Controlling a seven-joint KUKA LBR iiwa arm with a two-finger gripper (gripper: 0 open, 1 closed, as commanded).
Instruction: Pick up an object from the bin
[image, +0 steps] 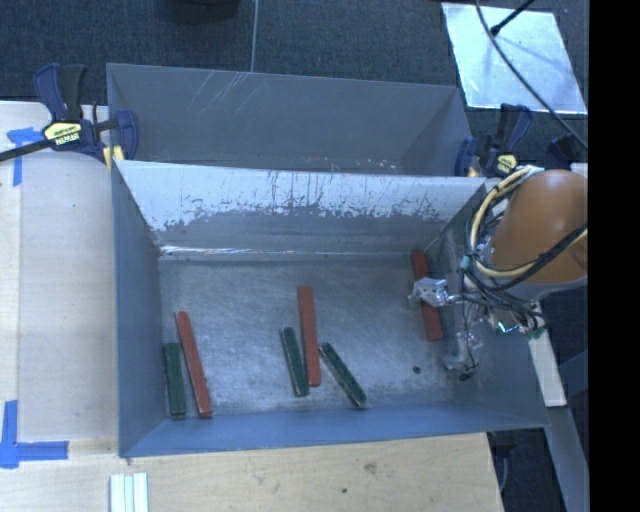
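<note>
My gripper (463, 362) hangs low at the bin's right side, close to the sloping right wall. Just left of it a red stick (421, 268) lies lengthwise by the wall, its lower part partly behind the gripper's metal body. I cannot tell whether the gripper touches it. A dark green stick (343, 375) lies slanted on the floor further left, apart from the gripper.
Mid-floor lie a red stick (308, 335) and a green stick (294, 362) side by side. At the left another red stick (193, 363) and green stick (175, 380) lie together. The arm's orange cover and cables sit over the right rim.
</note>
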